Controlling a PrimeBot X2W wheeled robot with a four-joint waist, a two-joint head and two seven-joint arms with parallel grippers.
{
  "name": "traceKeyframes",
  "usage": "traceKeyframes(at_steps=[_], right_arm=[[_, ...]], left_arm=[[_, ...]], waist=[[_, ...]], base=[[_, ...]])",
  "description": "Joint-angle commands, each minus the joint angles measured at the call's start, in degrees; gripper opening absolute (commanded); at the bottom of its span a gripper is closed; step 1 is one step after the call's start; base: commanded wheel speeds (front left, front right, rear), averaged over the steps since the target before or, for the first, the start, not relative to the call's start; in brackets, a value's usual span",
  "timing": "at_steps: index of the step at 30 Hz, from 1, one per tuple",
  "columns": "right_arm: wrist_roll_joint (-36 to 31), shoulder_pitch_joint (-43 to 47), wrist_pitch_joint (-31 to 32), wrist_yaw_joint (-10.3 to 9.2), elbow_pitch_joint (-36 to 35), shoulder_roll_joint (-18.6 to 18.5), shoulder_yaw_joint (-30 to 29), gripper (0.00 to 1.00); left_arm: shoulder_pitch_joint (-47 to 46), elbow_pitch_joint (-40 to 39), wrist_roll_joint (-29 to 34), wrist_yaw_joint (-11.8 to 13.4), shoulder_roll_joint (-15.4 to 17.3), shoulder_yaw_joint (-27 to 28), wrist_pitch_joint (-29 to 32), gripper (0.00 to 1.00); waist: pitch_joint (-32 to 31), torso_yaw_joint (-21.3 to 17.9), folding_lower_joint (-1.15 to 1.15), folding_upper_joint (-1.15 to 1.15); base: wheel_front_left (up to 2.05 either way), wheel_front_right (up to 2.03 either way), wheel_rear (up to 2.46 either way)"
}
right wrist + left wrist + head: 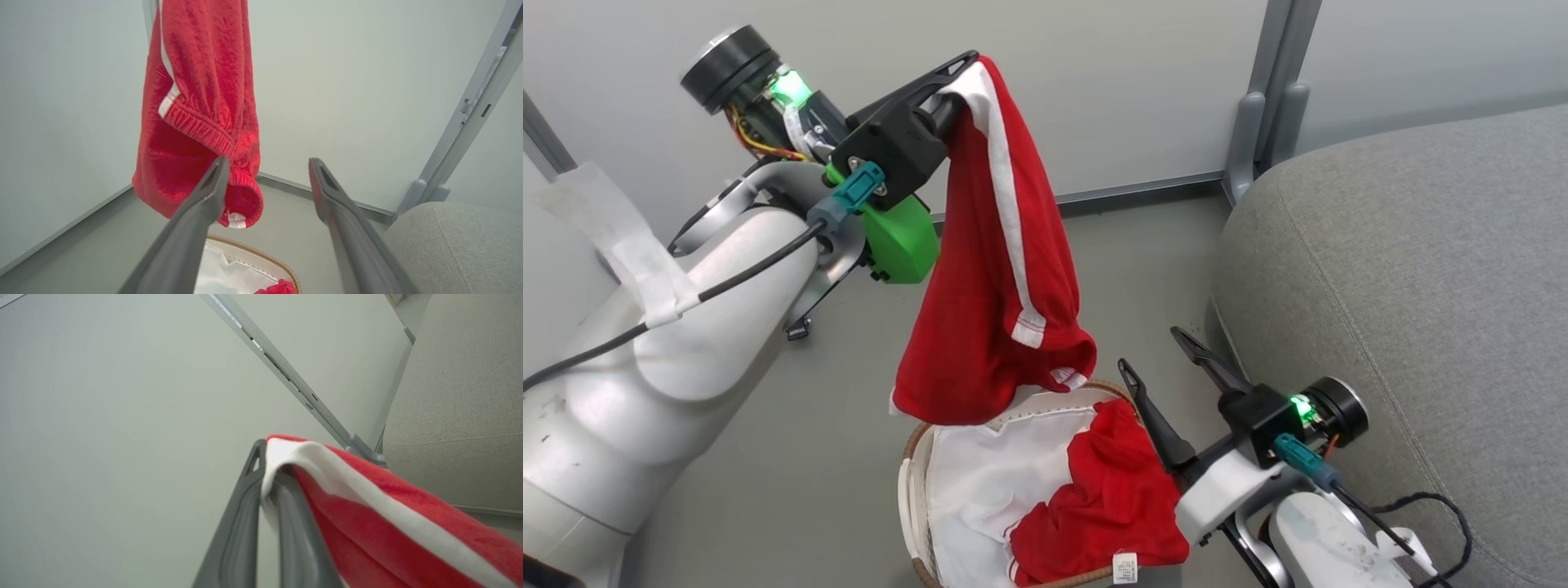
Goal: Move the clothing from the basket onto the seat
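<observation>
My left gripper (960, 69) is raised high and shut on a red garment with a white side stripe (988, 269), which hangs free above the basket (913, 482). The pinched white trim shows between its fingers in the left wrist view, where the red garment (367, 522) drapes to the right. More red clothing (1107, 498) with a white tag lies bunched in the basket beside white fabric. My right gripper (1164, 351) stands open over the basket's right side, holding nothing. The hanging garment (200, 110) shows beyond its fingertips (220, 167). The grey seat (1413, 278) is on the right.
A pale wall with a grey metal post (1270, 98) stands behind. Grey floor (792, 457) surrounds the basket. A black cable (1429, 510) lies over the seat's front edge near my right wrist.
</observation>
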Motion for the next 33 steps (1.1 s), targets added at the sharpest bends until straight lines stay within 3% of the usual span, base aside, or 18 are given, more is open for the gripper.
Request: traceKeyframes(at_steps=[1, 12, 21, 22, 23, 24, 25, 26, 33], right_arm=[[-0.7, -1.3, -0.3, -0.06, 1.0, -0.3, 0.8, 1.00], [-2.7, -11.8, -0.3, -0.06, 12.7, -0.3, 7.2, 1.00], [0.1, -18.0, -0.3, -0.06, 15.0, -0.2, 12.2, 1.00], [0.7, -18.6, -0.3, -0.06, 14.8, -0.3, 12.7, 0.90], [1.2, -18.9, -0.3, -0.06, 14.8, -0.3, 13.2, 0.50], [1.7, -19.1, -0.3, -0.06, 14.8, -0.3, 13.6, 0.29], [2.3, -19.2, -0.3, -0.06, 14.7, -0.3, 13.9, 0.10], [2.8, -19.3, -0.3, -0.06, 14.5, -0.3, 14.2, 0.00], [3.2, -19.2, -0.3, -0.06, 13.1, -0.3, 13.2, 0.00]], left_arm=[[-1.3, 0.1, -0.5, 0.2, -0.5, -0.1, 0.0, 0.00], [-3.5, -1.1, -1.1, 0.2, -2.8, -2.7, -0.9, 0.00], [-3.7, -1.3, -2.0, 0.2, -4.8, -4.5, -1.4, 0.00], [-3.6, -1.2, -2.1, 0.2, -4.9, -4.6, -1.5, 0.00], [-3.5, -1.3, -2.2, 0.2, -5.1, -4.7, -1.6, 0.00], [-3.2, -1.3, -2.7, 0.2, -5.2, -4.8, -1.7, 0.00], [-2.8, -1.3, -2.9, 0.2, -5.2, -4.8, -1.7, 0.00], [-2.2, -1.4, -3.3, 0.3, -5.0, -4.8, -1.6, 0.00], [2.8, -1.0, -6.6, 1.9, -2.6, -3.6, -1.2, 0.00]], waist=[[-0.2, 0.2, 0.01, 0.00], [-0.9, 2.4, 0.01, 0.00], [-1.6, 3.3, 0.01, 0.00], [-1.7, 3.3, 0.01, 0.00], [-1.7, 3.3, 0.01, 0.00], [-1.8, 3.4, 0.01, 0.00], [-1.9, 3.4, 0.01, 0.00], [-2.0, 3.5, 0.01, 0.00], [-2.4, 3.1, 0.01, 0.00]], base=[[0.00, 0.00, 0.00], [0.00, 0.00, 0.00], [0.00, 0.00, 0.00], [0.00, 0.00, 0.00], [0.00, 0.00, 0.00], [0.00, 0.00, 0.00], [0.00, 0.00, 0.00], [0.00, 0.00, 0.00], [0.00, 0.00, 0.00]])
